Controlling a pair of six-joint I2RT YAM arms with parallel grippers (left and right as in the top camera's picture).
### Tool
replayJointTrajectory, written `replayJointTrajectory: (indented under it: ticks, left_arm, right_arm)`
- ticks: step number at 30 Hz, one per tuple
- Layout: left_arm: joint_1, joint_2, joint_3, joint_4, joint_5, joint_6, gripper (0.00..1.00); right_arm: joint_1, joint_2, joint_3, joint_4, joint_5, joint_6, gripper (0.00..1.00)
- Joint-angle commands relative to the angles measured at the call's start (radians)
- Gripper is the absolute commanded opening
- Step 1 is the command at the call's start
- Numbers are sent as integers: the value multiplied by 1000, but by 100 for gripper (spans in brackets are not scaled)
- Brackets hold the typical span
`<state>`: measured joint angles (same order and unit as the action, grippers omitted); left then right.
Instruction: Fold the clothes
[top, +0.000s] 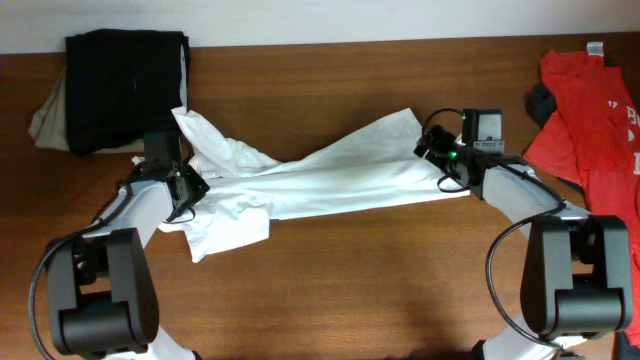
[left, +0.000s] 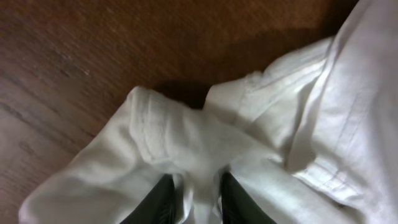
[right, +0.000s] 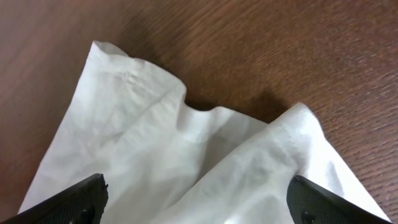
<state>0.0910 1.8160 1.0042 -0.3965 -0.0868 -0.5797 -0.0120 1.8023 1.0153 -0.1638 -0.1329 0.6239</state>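
The clothes (top: 340, 180), a white T-shirt, lie stretched in a crumpled band across the middle of the wooden table. My left gripper (top: 188, 188) rests on its left end. In the left wrist view the left gripper (left: 198, 200) is slightly open, with a ridge of the white clothes (left: 186, 143) standing loosely between the black fingers (left: 163, 200). My right gripper (top: 432, 148) sits at the shirt's right end. In the right wrist view the right gripper (right: 198, 193) is wide open over the clothes (right: 143, 124), its fingers (right: 84, 199) far apart and gripping nothing.
A black garment with a beige one under it (top: 125, 90) lies at the back left corner. A red shirt with white print (top: 590, 110) lies at the right edge. Bare brown table (top: 350, 290) runs along the front.
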Motion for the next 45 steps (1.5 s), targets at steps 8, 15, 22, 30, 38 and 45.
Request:
replayJointTrajectory:
  ticks: [8, 15, 22, 30, 38, 45]
  left_arm:
    - [3, -95, 220, -352, -14, 74, 53]
    - [3, -94, 220, -634, -12, 69, 93]
    - [3, -94, 114, -655, 15, 64, 81]
    - [3, -94, 22, -557, 19, 65, 23]
    - [3, -122, 74, -581, 113, 65, 1]
    - [3, -157, 113, -593, 126, 103, 81]
  right_arm:
    - [-2, 6, 2, -42, 13, -25, 95]
    - [-1, 6, 2, -64, 13, -25, 95]
    - [-1, 6, 2, -64, 13, -25, 95]
    - [-1, 6, 2, -64, 13, -25, 95]
    - [-1, 6, 2, -57, 14, -25, 95]
    - [-1, 6, 2, -57, 14, -25, 95]
